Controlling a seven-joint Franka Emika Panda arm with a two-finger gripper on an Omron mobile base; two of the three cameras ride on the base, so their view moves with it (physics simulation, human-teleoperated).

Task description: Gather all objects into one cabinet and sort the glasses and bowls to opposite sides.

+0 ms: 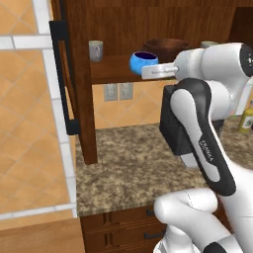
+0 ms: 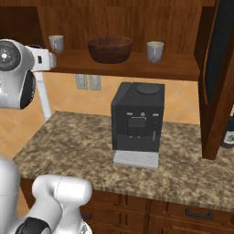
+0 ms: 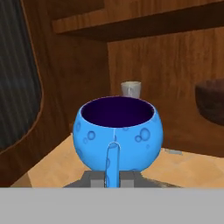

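The claw point(image 3: 112, 178) pinches the handle of the blue mug point(image 3: 117, 133) in the air in front of the cabinet shelf point(image 3: 192, 168), with a pale mug point(image 3: 131, 89) behind and the brown bowl point(image 3: 211, 100) to its right.

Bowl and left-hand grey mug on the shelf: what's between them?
In the left base view, the blue mug, shut in the gripper, sits between the grey mug and the bowl.

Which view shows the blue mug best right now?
The hand view: the blue mug sits close and centred, handle toward the camera, held in the air. The left base view shows it small; in the right base view the arm hides it.
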